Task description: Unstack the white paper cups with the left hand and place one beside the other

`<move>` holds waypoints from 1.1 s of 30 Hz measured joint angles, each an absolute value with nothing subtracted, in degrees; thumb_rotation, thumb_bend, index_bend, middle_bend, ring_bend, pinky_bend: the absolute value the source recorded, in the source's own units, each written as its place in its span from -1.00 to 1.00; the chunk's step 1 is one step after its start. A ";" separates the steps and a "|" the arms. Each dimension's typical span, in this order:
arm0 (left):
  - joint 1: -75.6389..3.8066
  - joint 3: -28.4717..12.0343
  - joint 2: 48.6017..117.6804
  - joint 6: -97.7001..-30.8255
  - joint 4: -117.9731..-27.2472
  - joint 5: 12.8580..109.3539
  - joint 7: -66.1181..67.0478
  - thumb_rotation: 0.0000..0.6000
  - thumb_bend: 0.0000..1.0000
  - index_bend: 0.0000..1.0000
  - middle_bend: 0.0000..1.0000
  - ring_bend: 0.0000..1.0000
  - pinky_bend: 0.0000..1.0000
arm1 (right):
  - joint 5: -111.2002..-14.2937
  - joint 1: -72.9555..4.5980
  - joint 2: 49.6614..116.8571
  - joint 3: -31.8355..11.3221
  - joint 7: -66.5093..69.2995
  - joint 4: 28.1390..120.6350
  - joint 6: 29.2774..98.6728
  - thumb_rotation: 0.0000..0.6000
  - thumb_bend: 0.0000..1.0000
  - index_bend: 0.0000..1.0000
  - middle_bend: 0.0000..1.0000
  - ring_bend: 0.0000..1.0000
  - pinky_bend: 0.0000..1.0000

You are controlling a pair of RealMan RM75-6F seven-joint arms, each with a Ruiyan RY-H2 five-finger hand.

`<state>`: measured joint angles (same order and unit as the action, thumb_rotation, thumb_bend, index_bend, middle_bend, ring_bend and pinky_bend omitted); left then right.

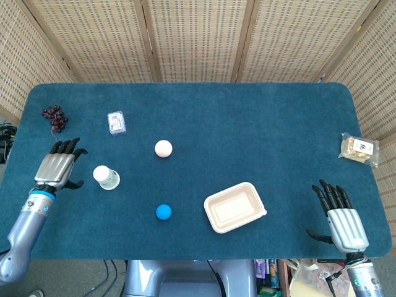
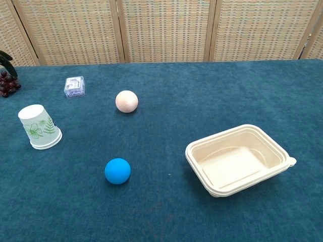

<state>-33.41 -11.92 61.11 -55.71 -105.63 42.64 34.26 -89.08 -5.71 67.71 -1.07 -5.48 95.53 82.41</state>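
The stacked white paper cups stand upside down on the left of the blue table, with a green leaf print on the side. My left hand hovers just left of them, fingers spread, holding nothing; only a dark fingertip shows at the left edge of the chest view. My right hand rests open near the table's front right corner, far from the cups.
A peach ball and a blue ball lie right of the cups. A beige food tray sits front centre. Grapes and a small clear box lie at the back left, a snack packet at the right edge.
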 measured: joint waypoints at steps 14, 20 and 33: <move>-39.69 -8.34 64.21 -55.78 -104.07 35.47 39.10 1.00 -0.52 -0.53 -1.00 -1.00 -1.00 | -89.07 -5.68 67.69 -1.09 -5.11 95.45 82.59 1.00 -0.82 -1.00 -1.00 -1.00 -1.00; -41.18 -7.33 65.38 -56.01 -102.16 33.60 38.98 1.00 -0.52 -0.52 -1.00 -1.00 -1.00 | -89.02 -5.78 67.76 -1.05 -5.30 95.46 82.34 1.00 -0.82 -1.00 -1.00 -1.00 -1.00; -43.50 -5.54 67.91 -56.06 -100.34 31.81 39.16 1.00 -0.52 -0.50 -1.00 -1.00 -1.00 | -88.83 -5.75 67.66 -1.09 -5.00 95.45 82.38 1.00 -0.82 -1.00 -1.00 -1.00 -1.00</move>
